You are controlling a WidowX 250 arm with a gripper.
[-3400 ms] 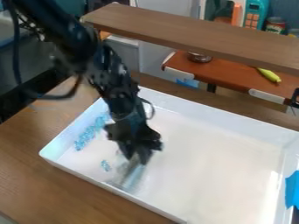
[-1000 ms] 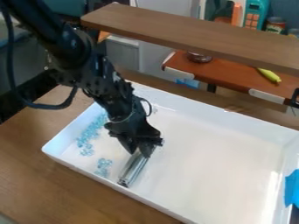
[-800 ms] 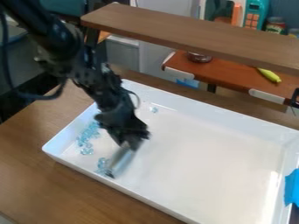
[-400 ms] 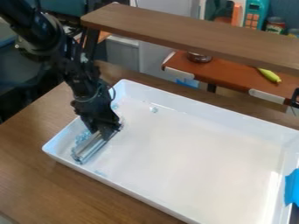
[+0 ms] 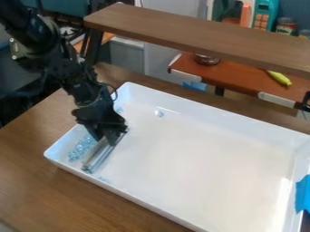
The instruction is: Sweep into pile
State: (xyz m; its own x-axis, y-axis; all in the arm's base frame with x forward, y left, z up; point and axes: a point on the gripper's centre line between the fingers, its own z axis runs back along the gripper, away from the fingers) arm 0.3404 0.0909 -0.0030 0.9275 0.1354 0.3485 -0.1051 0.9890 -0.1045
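My hand [image 5: 110, 138] is pinched tight on a shiny silver bar [image 5: 100, 156], near its top end. The bar slants down from the hand toward the low left part of the view, and its long side runs about the same way as the short left wall of the big white plastic tray [image 5: 203, 165]. The main heap of clear blue bits [image 5: 80, 148] sits between bar and wall, right beside the bar. So a push to the left would squash the heap together, but the wall is near and leaves little room. One small blue clump [image 5: 160, 113] is well apart, up and to the right of the hand, by the far long wall. I think I'd have to lift the bar and get around behind that clump to bring it in. The tray sits on a brown wooden surface [image 5: 36, 181].
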